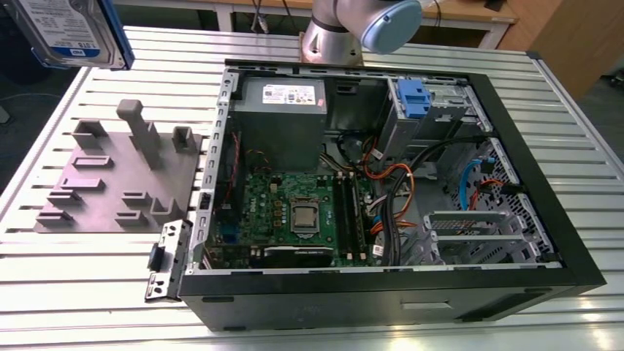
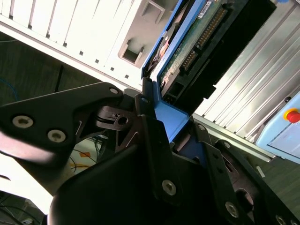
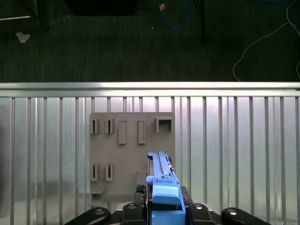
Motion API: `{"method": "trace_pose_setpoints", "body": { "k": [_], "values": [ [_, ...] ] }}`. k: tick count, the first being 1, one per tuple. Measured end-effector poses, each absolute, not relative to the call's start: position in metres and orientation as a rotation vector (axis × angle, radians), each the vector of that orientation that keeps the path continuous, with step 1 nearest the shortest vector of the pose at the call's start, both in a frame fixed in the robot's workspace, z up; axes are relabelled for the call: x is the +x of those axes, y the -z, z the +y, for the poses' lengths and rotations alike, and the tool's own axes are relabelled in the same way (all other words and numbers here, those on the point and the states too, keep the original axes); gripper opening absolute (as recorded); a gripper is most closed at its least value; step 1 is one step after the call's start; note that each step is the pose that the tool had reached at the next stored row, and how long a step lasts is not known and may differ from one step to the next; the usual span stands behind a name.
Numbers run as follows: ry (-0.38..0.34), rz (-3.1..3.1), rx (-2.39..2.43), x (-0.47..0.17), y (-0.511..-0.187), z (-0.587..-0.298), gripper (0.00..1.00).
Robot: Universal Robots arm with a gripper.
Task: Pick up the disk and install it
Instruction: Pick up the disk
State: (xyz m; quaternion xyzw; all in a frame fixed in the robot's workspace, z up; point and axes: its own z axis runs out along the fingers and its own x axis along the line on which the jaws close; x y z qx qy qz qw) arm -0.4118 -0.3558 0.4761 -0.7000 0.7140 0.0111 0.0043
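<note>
Fingers (image 2: pixel 152 140), two of them, black and closed on the blue rail end of the disk (image 2: pixel 197 42), hold the drive lifted off the slatted worktop (image 1: pixel 546 110); in the first wrist view it hangs edge-on (image 3: pixel 161 168) over the single grey fixture plate (image 3: pixel 131 140). In the exterior view the disk (image 1: pixel 69 29) sits high at the exterior view's left, well apart from the one open computer case (image 1: pixel 390 296). The grip on the rail end appears chosen to leave the connector end free. Inside the case stand one power-supply box (image 1: pixel 283 110) and one blue latch (image 1: pixel 414 99) on its metal cage. The drive is not yet installed.
</note>
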Motion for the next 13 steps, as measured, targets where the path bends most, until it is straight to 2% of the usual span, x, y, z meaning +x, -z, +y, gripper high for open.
{"method": "trace_pose_setpoints", "body": {
  "k": [13],
  "values": [
    [-0.037, 2.243, -2.199, -0.400, -0.481, -0.356, 0.36]
  ]
}}
